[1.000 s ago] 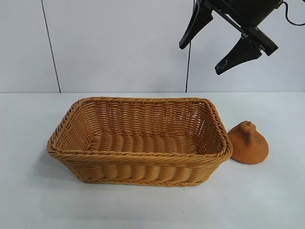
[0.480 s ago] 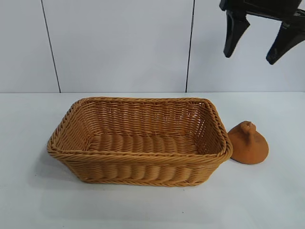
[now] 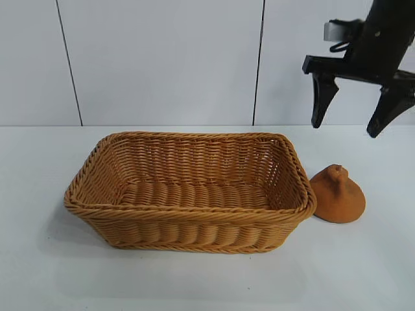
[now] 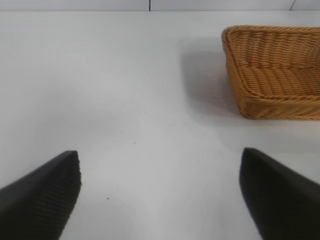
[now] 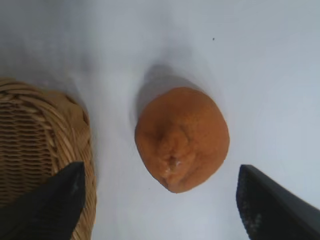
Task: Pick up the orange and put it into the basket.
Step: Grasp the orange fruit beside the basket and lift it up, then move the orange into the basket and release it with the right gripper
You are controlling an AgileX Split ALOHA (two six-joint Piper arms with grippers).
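Wicker, tan-orange and woven, forms a large rectangular basket (image 3: pixel 188 194) that sits on a white table (image 3: pixel 194 285). Its inside holds nothing. Just beside the basket's right end, on the table, rests the orange (image 3: pixel 338 194), a dull orange-brown lump with a broad base and a small knob on top. It appears to touch or nearly touch the basket's right rim. The right gripper (image 3: pixel 354 111) hangs in the air above the orange, well clear of it, its two black fingers (image 3: pixel 322 98) pointing down and spread wide apart with nothing between them. Seen from the right wrist, the orange (image 5: pixel 182 138) lies on the table between those spread fingers. The left gripper (image 4: pixel 160 192) hovers over bare table to the left of the basket (image 4: pixel 275 70), its fingers also wide apart and empty.
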